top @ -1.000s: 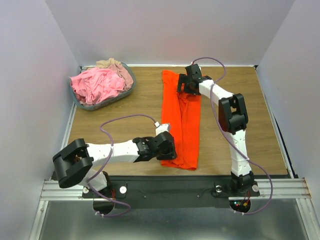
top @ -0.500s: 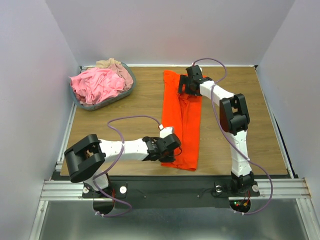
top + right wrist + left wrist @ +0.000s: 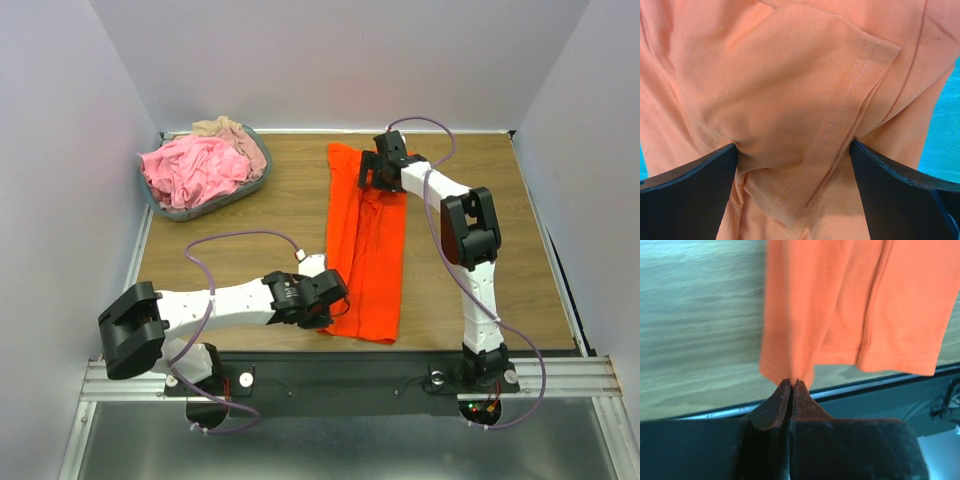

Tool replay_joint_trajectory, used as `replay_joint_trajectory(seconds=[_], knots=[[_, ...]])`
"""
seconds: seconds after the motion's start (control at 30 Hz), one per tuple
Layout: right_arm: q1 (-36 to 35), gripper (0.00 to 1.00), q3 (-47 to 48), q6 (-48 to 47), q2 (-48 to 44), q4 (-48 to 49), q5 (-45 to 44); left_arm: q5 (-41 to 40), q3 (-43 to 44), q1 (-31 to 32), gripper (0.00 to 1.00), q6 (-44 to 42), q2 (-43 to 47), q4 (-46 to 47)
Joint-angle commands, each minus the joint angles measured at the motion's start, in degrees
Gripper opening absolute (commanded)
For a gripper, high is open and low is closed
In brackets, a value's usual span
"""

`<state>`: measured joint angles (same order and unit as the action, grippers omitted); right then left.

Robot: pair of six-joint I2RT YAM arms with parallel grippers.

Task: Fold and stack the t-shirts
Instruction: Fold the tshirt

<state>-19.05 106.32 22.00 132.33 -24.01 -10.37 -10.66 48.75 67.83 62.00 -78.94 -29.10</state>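
At the far left of the tabletop (image 3: 250,230) sits a grey basket (image 3: 256,180) heaped with a crumpled pink t-shirt (image 3: 195,168) and, at its far edge, a beige t-shirt (image 3: 225,128). Toward the near edge, the left arm lies low across the wood, and its left claw (image 3: 332,308) meets the near left corner of the orange-red t-shirt (image 3: 365,260). This shirt is folded lengthwise into a long strip that runs from the near edge to the far side, just right of the middle of the tabletop. In the left wrist view the left claw (image 3: 791,385) is closed to a thin slit, with the hem corner of the orange-red t-shirt (image 3: 850,300) pinched between the tips. That corner is drawn to a small point there and raised a little off the wood. The right arm reaches to the far end of the strip, where the right claw (image 3: 370,172) stands wide. In its own wrist view the right claw (image 3: 794,150) has its two dark fingers (image 3: 690,185) spread far apart and set down on the orange-red t-shirt (image 3: 715,75), holding nothing. Between them lies a folded-in sleeve (image 3: 840,90), and the cloth bunches into soft wrinkles by the left finger.
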Motion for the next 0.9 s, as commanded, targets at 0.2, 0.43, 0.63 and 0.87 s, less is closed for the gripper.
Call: replay_joint_trajectory(seconds=[0.2, 0.43, 0.63, 0.87], knots=[[1.38, 1.0, -2.61, -0.2, 1.17, -6.49, -0.62, 2.39, -2.17, 0.81, 0.18, 0.41, 2.92, -0.26], [1.38, 1.0, -2.96, -0.64, 0.73, -6.58, -1.32, 4.15, -1.82, 0.9, 0.18, -0.21, 0.98, 1.15], [1.47, 1.0, -2.96, -1.61, -1.63, -6.93, -0.88, 4.33, -2.61, 2.82, 0.91, 1.19, 4.66, -1.75], [1.38, 1.0, -2.87, -4.16, -11.72, -7.98, 5.0, -0.5, -3.05, 4.06, 0.98, 3.74, 10.46, -5.09]])
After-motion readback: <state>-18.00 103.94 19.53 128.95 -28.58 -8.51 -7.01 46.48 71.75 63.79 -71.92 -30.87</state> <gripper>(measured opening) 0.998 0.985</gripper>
